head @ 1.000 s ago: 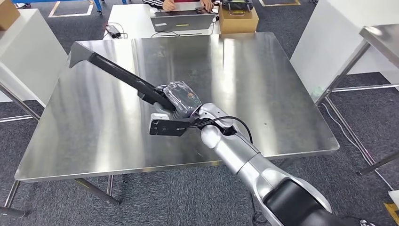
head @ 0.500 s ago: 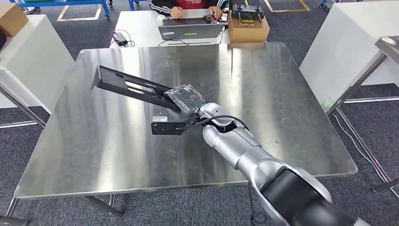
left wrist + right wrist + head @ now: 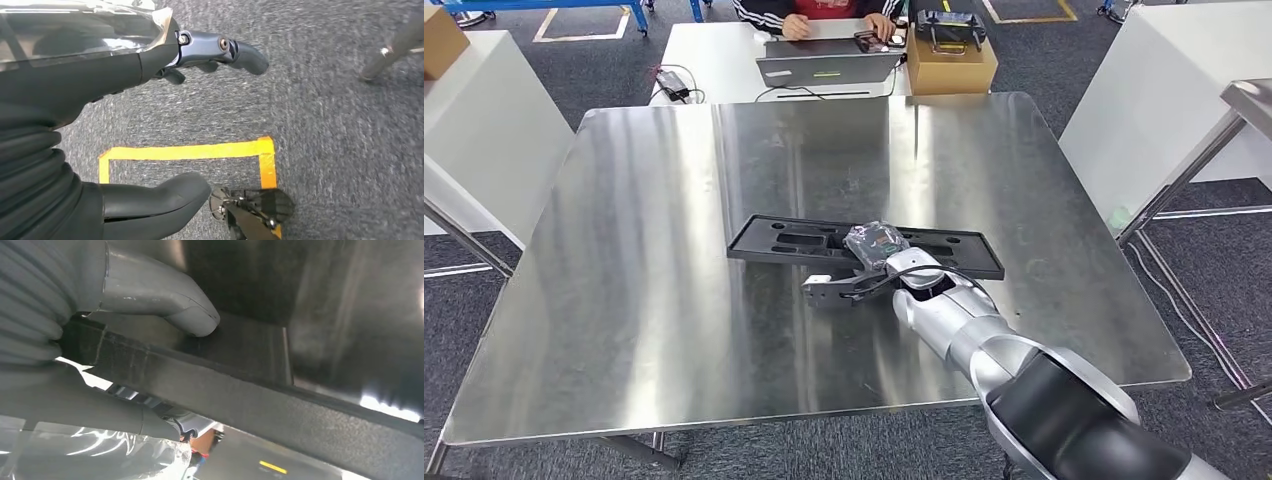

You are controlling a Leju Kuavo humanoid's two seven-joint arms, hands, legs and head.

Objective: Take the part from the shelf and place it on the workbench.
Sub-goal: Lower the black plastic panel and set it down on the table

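Right robot hand holds the black part low over the steel surface.

The long flat black part lies level across the middle of the surface, its length running toward the left and right edges, nearer the right edge; whether it touches the surface cannot be told. The right robot hand, wrapped in clear film, grips the part about midway along its near side; in the right wrist view its thumb presses on the part's face. The left robot hand hangs over grey floor, fingers apart, holding nothing.
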